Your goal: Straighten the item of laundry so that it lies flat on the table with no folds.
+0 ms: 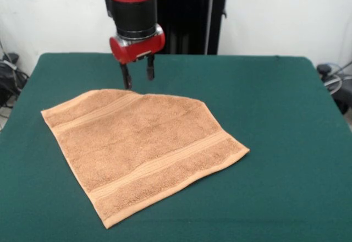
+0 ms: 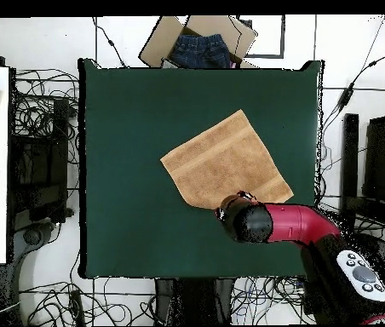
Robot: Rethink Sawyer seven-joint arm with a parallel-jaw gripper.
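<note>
white wall [image 1: 275,16] behind; tangled black cables [image 2: 47,102] across pale floor [image 2: 341,77]

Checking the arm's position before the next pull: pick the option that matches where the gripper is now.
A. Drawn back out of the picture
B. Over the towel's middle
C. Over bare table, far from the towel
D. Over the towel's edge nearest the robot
D: in the front view the open gripper hangs at the far edge of the towel, the side towards the pedestal, on the table.
</note>
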